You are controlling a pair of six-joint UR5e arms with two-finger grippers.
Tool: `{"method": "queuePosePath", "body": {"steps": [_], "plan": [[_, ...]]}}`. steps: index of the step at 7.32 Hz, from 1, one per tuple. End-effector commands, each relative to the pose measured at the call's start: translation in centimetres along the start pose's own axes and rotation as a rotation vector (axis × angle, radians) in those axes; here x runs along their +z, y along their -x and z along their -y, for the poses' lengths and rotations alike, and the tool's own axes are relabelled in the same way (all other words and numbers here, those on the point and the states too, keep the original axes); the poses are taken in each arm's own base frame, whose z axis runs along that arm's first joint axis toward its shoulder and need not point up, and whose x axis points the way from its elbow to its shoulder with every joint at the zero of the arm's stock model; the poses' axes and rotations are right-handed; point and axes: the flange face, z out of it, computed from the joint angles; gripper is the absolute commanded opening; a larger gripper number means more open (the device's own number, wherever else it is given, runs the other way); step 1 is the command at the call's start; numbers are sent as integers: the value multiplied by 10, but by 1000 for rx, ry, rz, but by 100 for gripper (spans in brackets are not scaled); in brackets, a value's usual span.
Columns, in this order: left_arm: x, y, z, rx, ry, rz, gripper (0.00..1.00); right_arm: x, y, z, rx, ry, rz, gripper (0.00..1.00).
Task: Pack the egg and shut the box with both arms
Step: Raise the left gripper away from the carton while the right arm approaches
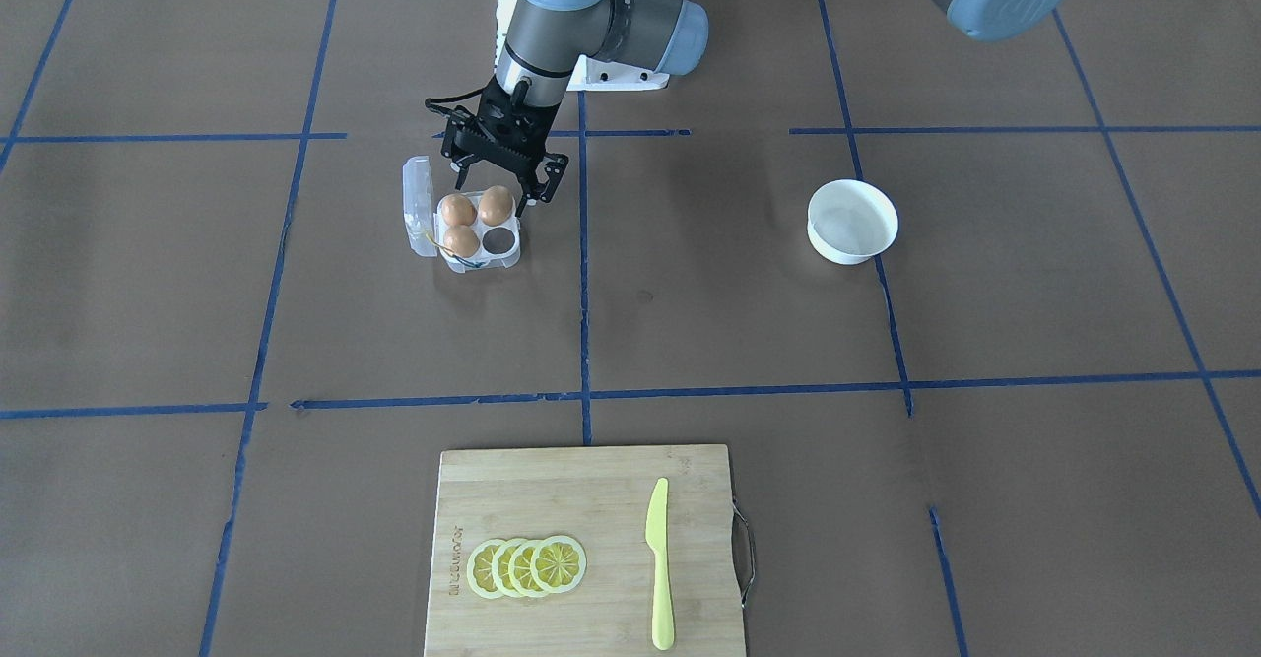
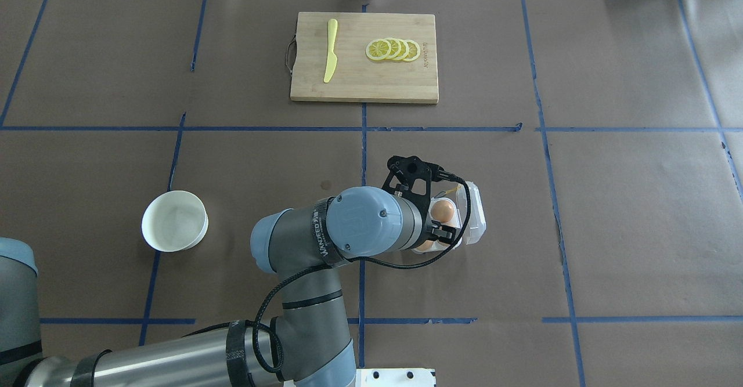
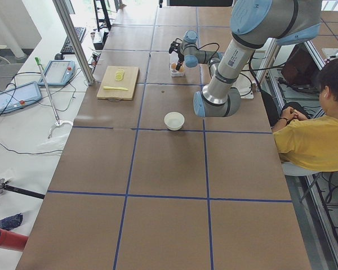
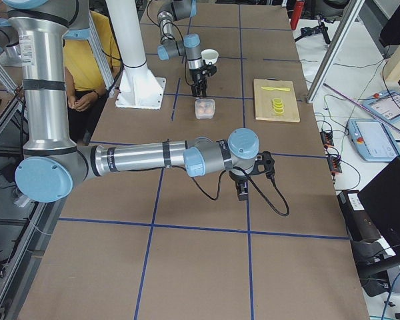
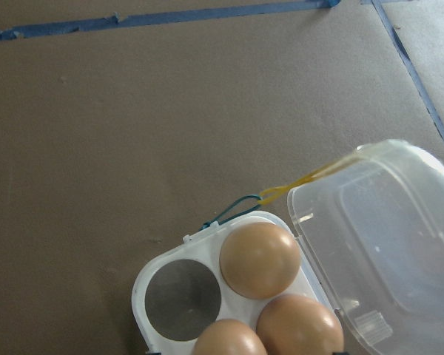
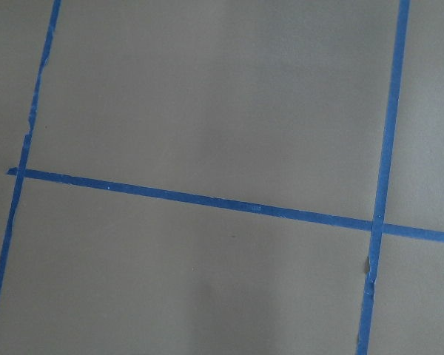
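The clear egg box [image 1: 507, 258] stands on the table with its lid [image 1: 418, 196] open to one side. Three tan eggs sit in its cups [image 1: 457, 209] [image 1: 496, 205] [image 1: 461, 240], and one cup [image 1: 500, 239] is empty. My left gripper [image 1: 500, 194] hangs just above the box, open, its fingers on either side of the egg nearest the robot. The left wrist view shows the eggs [image 5: 259, 259], the empty cup [image 5: 183, 297] and the lid [image 5: 377, 237]. My right gripper [image 4: 243, 190] hovers over bare table far from the box; I cannot tell if it is open.
A white bowl [image 1: 837, 248] stands well off to the robot's left of the box. A wooden cutting board [image 1: 581, 499] with lemon slices [image 1: 527, 566] and a yellow knife [image 1: 658, 563] lies at the far table edge. A seated person [image 3: 315, 135] is beside the table.
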Motion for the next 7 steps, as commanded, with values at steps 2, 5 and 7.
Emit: {"method": "queuePosePath", "body": {"steps": [2, 5, 7], "plan": [[-21, -2, 12, 12, -27, -25, 85, 0, 5, 2, 23, -2, 2, 100], [-63, 59, 33, 81, -90, -11, 85, 42, 77, 8, 141, -43, 78, 100], [-79, 99, 66, 112, -69, -6, 85, 102, 163, -6, 259, -103, 126, 100]]}}
